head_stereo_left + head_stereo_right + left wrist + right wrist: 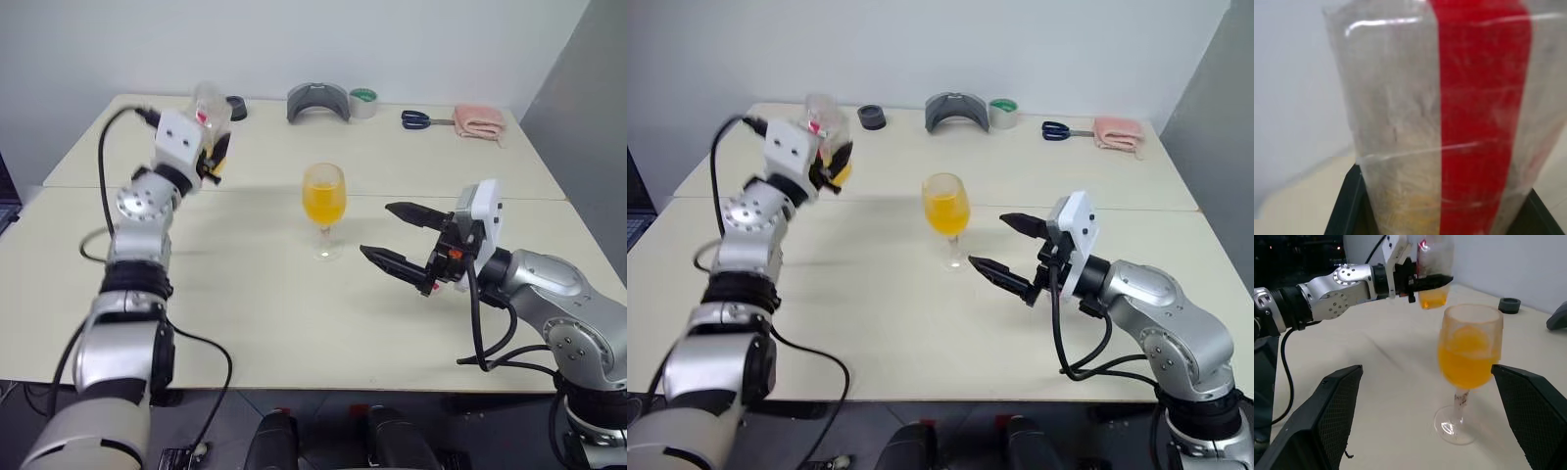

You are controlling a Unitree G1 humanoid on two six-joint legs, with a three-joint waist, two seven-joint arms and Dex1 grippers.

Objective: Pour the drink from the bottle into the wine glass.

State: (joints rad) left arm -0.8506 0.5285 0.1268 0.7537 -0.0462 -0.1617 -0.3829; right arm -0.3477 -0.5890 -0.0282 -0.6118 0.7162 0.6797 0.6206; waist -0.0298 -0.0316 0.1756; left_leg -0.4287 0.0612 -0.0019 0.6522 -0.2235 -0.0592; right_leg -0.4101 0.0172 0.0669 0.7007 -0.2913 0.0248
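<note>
The clear stemmed wine glass (323,208), holding orange drink (323,202), is seen mid-table. The small clear plastic bottle (210,115) is clamped upright by the left gripper (214,157), well left of the glass. The right gripper (391,235) is held wide apart just right of it.

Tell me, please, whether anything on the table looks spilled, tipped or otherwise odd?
Nothing stands out. The wine glass stands upright with orange drink inside, and no spill shows on the table around it.
</note>
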